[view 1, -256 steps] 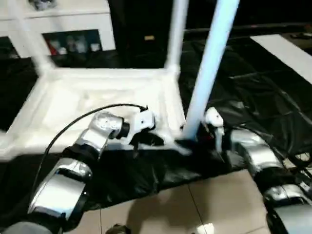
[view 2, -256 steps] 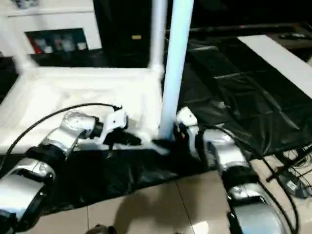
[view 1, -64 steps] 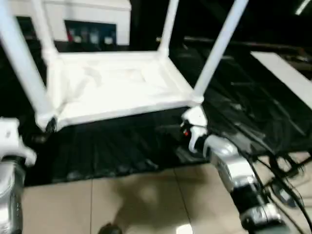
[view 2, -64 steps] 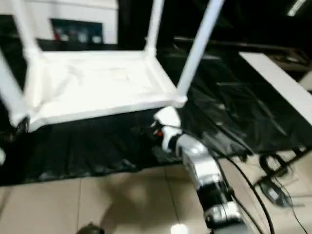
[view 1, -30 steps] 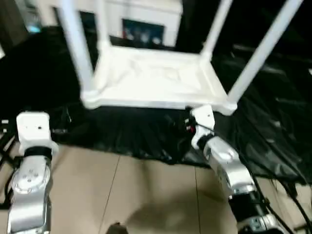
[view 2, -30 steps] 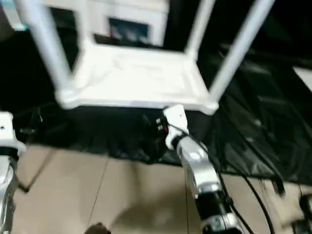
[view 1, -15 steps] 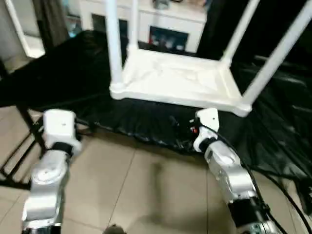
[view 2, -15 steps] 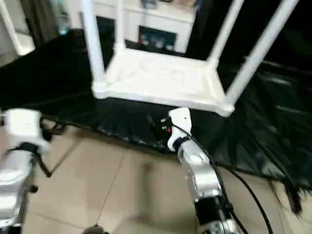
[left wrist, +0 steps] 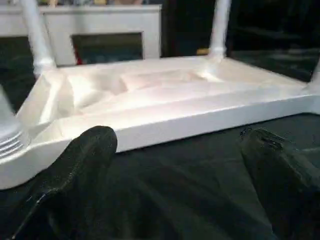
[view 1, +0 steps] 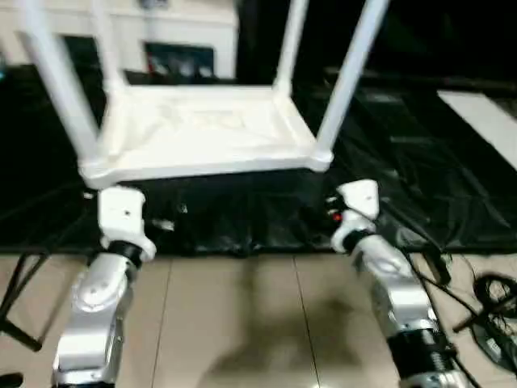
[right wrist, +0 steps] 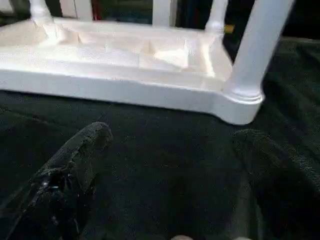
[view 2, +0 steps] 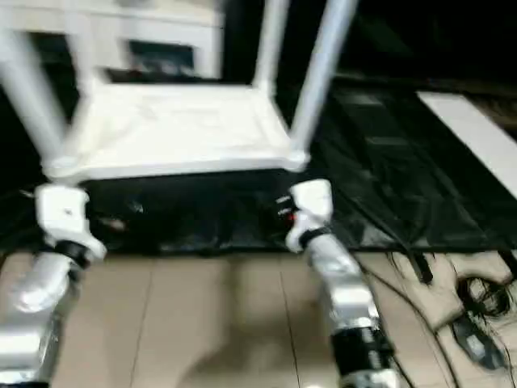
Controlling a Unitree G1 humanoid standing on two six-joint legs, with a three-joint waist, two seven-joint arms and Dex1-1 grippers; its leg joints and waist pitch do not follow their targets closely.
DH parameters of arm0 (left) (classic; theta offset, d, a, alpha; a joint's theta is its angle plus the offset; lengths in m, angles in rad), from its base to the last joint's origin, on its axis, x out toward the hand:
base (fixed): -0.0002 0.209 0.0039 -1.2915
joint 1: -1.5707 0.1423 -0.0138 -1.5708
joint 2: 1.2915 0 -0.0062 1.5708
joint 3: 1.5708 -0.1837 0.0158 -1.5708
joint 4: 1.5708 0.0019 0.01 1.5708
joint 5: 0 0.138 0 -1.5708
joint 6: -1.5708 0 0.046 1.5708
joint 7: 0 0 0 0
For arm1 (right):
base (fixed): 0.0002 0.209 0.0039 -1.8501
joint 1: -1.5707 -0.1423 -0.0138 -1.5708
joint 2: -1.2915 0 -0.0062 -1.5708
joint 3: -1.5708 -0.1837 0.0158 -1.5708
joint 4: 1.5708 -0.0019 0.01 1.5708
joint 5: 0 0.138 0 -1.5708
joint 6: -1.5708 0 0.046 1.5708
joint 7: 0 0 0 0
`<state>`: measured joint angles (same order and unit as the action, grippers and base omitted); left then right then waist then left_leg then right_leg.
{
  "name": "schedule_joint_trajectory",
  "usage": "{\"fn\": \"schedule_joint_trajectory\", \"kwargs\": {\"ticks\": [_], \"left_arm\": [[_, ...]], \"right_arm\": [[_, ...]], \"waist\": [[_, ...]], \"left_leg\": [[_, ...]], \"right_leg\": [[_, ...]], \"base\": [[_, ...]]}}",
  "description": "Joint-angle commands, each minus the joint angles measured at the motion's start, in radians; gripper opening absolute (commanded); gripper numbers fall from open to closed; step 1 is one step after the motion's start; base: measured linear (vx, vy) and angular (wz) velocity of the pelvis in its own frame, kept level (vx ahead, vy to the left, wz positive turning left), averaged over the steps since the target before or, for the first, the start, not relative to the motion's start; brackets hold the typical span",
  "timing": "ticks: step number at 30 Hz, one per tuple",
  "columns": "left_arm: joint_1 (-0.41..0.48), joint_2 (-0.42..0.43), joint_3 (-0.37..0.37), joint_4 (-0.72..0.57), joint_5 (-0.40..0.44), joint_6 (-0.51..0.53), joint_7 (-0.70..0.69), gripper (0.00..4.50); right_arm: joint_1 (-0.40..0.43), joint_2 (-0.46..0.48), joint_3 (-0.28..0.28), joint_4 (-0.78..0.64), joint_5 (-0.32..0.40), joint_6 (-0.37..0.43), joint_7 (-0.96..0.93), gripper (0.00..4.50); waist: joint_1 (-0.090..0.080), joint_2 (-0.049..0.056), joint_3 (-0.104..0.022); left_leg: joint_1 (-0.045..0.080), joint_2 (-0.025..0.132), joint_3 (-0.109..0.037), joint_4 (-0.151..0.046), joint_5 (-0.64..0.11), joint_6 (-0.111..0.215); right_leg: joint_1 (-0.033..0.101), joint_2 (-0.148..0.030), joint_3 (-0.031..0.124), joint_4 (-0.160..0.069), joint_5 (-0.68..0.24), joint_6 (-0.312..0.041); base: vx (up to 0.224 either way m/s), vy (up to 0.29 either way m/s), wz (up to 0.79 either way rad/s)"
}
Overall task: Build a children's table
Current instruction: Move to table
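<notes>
While both silver forearms reach forward over the tiled floor (view 1: 226, 323), the children's table (view 1: 202, 133) lies upside down on a black plastic sheet (view 1: 420, 153), its top flat against the sheet and its underside facing up. All 4 white tubular legs stand upright in the rounded corner sockets: the near-left leg (view 1: 56, 81), the near-right leg (view 1: 351, 69), the far-left leg (view 1: 103, 40) and the far-right leg (view 1: 292, 40).

At the sheet's near edge, the left pincer (left wrist: 175, 175) sits below the table's near-left corner, apart from the raised rim. Its left wrist view shows the 2 black fingers (left wrist: 82, 165) spread wide apart with nothing between them, the table's long edge running across just ahead.

Likewise, the right pincer (right wrist: 175, 170) sits near the near-right corner, not touching it. Its fingers (right wrist: 80, 160) are also spread wide and empty, with the corner socket and its leg directly ahead in the right wrist view.

Behind the table stands a white cabinet (view 1: 161, 36) with dark glass doors. Black cables (view 1: 485, 299) lie on the floor at the right.
</notes>
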<state>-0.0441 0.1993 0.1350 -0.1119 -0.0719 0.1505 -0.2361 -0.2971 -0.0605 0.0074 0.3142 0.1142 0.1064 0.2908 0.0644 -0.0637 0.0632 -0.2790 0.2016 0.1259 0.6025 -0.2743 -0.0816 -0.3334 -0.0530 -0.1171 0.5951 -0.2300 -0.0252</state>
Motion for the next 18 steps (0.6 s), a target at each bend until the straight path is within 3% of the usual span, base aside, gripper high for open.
{"fn": "schedule_joint_trajectory", "kwargs": {"ticks": [1,2,3,4,5,6,7,8,9,10,11,12,13,14,15,16,17,18], "left_arm": [[0.005,0.011,0.013,-0.023,-0.002,0.008,0.003,4.48],[0.005,0.011,0.014,-0.024,-0.002,0.008,0.004,4.48],[0.008,0.013,0.02,-0.026,-0.007,0.007,0.005,4.48],[0.01,0.014,0.022,-0.027,-0.008,0.008,0.006,4.48],[0.014,0.014,0.024,-0.027,-0.009,0.006,0.006,4.48],[0.017,0.014,0.026,-0.028,-0.01,0.004,0.007,4.48],[0.025,0.014,0.025,-0.031,-0.008,0.004,0.009,4.48],[0.025,0.014,0.025,-0.031,-0.008,0.004,0.009,4.48],[0.043,0.01,0.026,-0.039,-0.008,0.0,0.015,4.48],[0.061,0.003,0.033,-0.048,-0.006,0.0,0.031,4.48],[0.068,-0.007,0.042,-0.049,-0.017,-0.012,0.035,4.48],[0.079,-0.014,0.052,-0.054,-0.027,-0.015,0.04,4.48],[0.082,-0.015,0.054,-0.056,-0.03,-0.015,0.04,4.48],[0.085,-0.017,0.057,-0.057,-0.033,-0.015,0.042,4.48],[0.108,-0.024,0.074,-0.058,-0.039,-0.028,0.051,4.48],[0.135,-0.036,0.101,-0.061,-0.055,-0.059,0.054,4.48],[0.145,-0.037,0.107,-0.063,-0.059,-0.071,0.051,4.48],[0.158,-0.036,0.115,-0.066,-0.064,-0.088,0.043,4.48]], "right_arm": [[-0.012,0.006,0.016,-0.031,0.008,0.006,0.002,4.44],[-0.013,0.006,0.017,-0.03,0.008,0.006,0.003,4.44],[-0.018,0.003,0.023,-0.025,0.003,0.005,0.006,4.44],[-0.018,0.003,0.025,-0.023,0.004,0.003,0.011,4.44],[-0.019,0.002,0.029,-0.02,0.002,0.001,0.017,4.44],[-0.018,0.001,0.033,-0.019,0.001,-0.001,0.023,4.44],[-0.016,0.003,0.031,-0.021,0.007,0.0,0.031,4.44],[-0.016,0.003,0.031,-0.021,0.007,0.0,0.031,4.44],[-0.013,-0.014,0.06,-0.025,-0.033,-0.011,0.039,4.44],[-0.01,-0.019,0.071,-0.027,-0.046,-0.018,0.046,4.44],[-0.008,-0.013,0.063,-0.028,-0.035,-0.018,0.043,4.44],[-0.009,0.0,0.041,-0.029,-0.007,-0.002,0.04,4.44],[-0.009,0.003,0.035,-0.029,0.001,0.003,0.04,4.44],[-0.009,0.008,0.027,-0.029,0.012,0.01,0.039,4.44],[-0.005,0.002,0.033,-0.035,0.012,0.006,0.05,4.44],[0.004,-0.007,0.046,-0.044,0.012,0.0,0.064,4.44],[0.008,-0.009,0.048,-0.048,0.016,0.0,0.07,4.44],[0.014,-0.011,0.049,-0.056,0.025,0.003,0.078,4.44]], "waist": [[0.016,0.03,-0.073],[0.005,0.033,-0.075],[-0.027,0.034,-0.084],[-0.034,0.028,-0.084],[-0.03,0.016,-0.082],[-0.016,0.002,-0.08],[0.063,-0.02,-0.085],[0.079,-0.011,-0.076],[0.1,0.007,-0.071],[0.099,0.009,-0.073],[0.05,0.062,-0.094],[0.019,0.097,-0.08],[0.005,0.08,-0.103],[0.037,0.058,-0.096],[0.043,0.039,-0.105],[0.047,0.02,-0.101],[0.042,-0.037,-0.09],[0.045,-0.068,-0.085]], "left_leg": [[-0.007,0.001,0.021,-0.096,-0.044,0.099],[0.028,0.015,0.01,-0.106,-0.039,0.114],[0.107,0.042,-0.042,-0.102,0.101,0.24],[0.132,0.044,-0.049,-0.093,0.138,0.291],[0.127,0.019,-0.036,-0.075,0.183,0.358],[0.081,-0.028,-0.004,-0.056,0.188,0.363],[-0.098,-0.088,0.011,0.075,-0.003,0.269],[-0.122,-0.054,-0.006,0.107,-0.036,0.198],[-0.166,0.005,-0.04,0.1,-0.016,0.064],[-0.198,0.003,-0.045,0.055,0.05,0.108],[-0.062,0.0,-0.065,-0.015,0.344,0.252],[0.031,0.026,-0.15,-0.026,0.302,0.408],[0.112,0.116,-0.233,-0.002,0.769,0.576],[0.078,0.111,-0.183,0.039,1.1,0.515],[0.05,0.056,-0.124,0.057,1.339,0.392],[0.027,0.023,-0.089,0.058,1.361,0.34],[-0.01,-0.06,-0.018,0.068,1.061,0.247],[-0.042,-0.104,0.016,0.064,0.524,0.211]], "right_leg": [[0.072,-0.059,0.057,-0.082,-0.352,-0.185],[0.048,-0.044,0.046,-0.057,-0.248,-0.216],[-0.006,-0.031,0.02,0.003,-0.034,-0.242],[-0.029,-0.038,0.021,0.014,-0.008,-0.239],[-0.019,-0.057,0.041,0.015,0.052,-0.242],[0.037,-0.061,0.07,0.002,0.101,-0.256],[0.227,-0.155,0.24,-0.069,0.193,-0.391],[0.228,-0.19,0.27,-0.08,0.273,-0.447],[0.246,-0.162,0.259,-0.057,0.468,-0.445],[0.263,-0.114,0.182,-0.029,0.574,-0.353],[0.158,0.034,0.024,0.063,0.49,-0.119],[-0.001,0.057,-0.017,0.139,0.108,-0.055],[-0.098,0.015,0.013,0.206,-0.196,0.011],[-0.143,-0.026,0.06,0.198,-0.035,0.085],[-0.155,-0.028,0.069,0.164,0.169,0.121],[-0.152,-0.026,0.077,0.127,0.281,0.102],[-0.133,-0.04,0.116,0.01,0.534,0.028],[-0.073,-0.104,0.184,-0.01,0.543,-0.026]], "base": [[0.211,-0.009,0.11],[0.211,-0.009,0.11],[0.261,-0.024,0.13],[0.258,-0.016,0.11],[0.258,-0.016,0.11],[0.26,0.013,0.16],[0.244,0.067,0.37],[0.244,0.067,0.37],[0.2,0.121,0.48],[0.054,0.141,0.37],[0.054,0.141,0.37],[0.004,0.058,0.07],[0.135,-0.052,-0.08],[0.135,-0.052,-0.08],[0.0,0.0,0.0],[-0.258,0.069,0.13],[-0.258,0.069,0.13],[-0.272,0.065,0.41]]}}
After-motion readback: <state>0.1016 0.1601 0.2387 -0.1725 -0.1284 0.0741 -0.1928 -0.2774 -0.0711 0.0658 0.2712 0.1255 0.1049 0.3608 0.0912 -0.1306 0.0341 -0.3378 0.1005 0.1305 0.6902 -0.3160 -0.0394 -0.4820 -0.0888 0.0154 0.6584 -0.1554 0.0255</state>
